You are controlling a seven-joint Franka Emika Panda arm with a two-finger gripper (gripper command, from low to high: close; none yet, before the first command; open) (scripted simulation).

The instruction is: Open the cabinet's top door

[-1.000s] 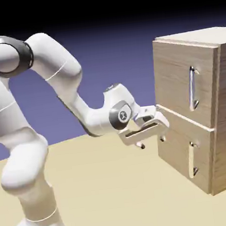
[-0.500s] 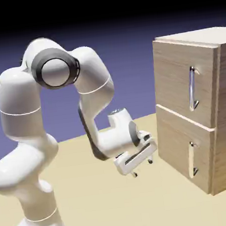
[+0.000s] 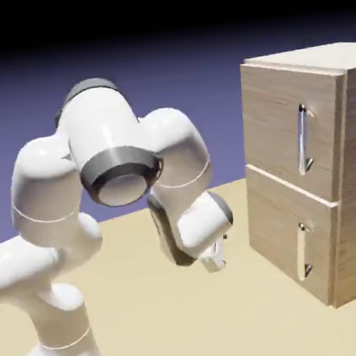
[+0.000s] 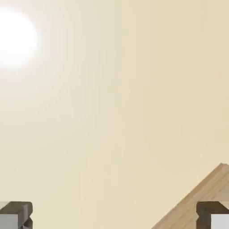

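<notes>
The light-wood cabinet [image 3: 346, 176] stands at the right of the exterior view. Its top door [image 3: 277, 130] is flush with the front, and so is the shorter lower door below it. The top door's long silver handle [image 3: 304, 140] has nothing touching it. My gripper [image 3: 215, 260] hangs low, left of the lower door and apart from it, pointing down at the table and mostly hidden by the wrist. In the hand view my gripper [image 4: 114, 219] is open, its fingertips [image 4: 16, 214] far apart over bare beige tabletop. A wooden cabinet corner [image 4: 197, 201] shows at the lower right.
The lower door [image 3: 287, 238] carries a short silver handle [image 3: 302, 250]. The arm's bulky elbow and forearm [image 3: 121, 164] fold in front of the gripper. The beige table [image 3: 175, 323] stretches between the robot's base and the cabinet.
The gripper has drawn back from the seam between the two doors, moving left and down and turning to face the table. The arm folded, its elbow swinging forward. Both doors are unmoved.
</notes>
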